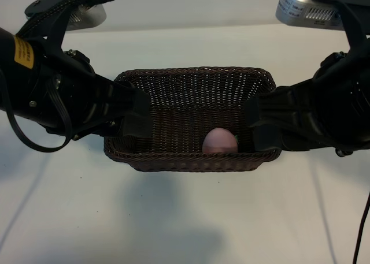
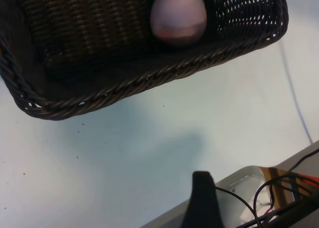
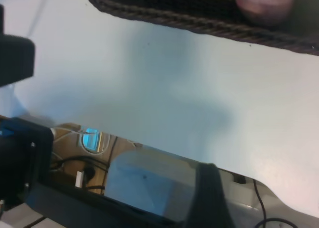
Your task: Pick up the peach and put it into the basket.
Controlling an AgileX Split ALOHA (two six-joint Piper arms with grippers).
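The dark brown wicker basket (image 1: 191, 163) stands mid-table. The pale pink peach (image 1: 219, 142) lies inside it, against the front wall right of centre. My left gripper (image 1: 134, 111) hangs at the basket's left end and my right gripper (image 1: 259, 122) at its right end. Both are open, with nothing seen between their fingers. In the left wrist view the peach (image 2: 178, 16) rests against a long wall of the basket (image 2: 124, 86), and one dark finger (image 2: 202, 198) stands well apart from the rim. The right wrist view shows the peach (image 3: 264, 3) behind the braided rim (image 3: 199, 21), with one finger (image 3: 209, 193) far off.
The white table (image 1: 185, 218) spreads in front of the basket, crossed by the arms' shadows. Beyond the table's edge lie cables and metal framing (image 2: 279, 188) (image 3: 99, 158). Silver camera housings (image 1: 306, 10) ride on the wrists above.
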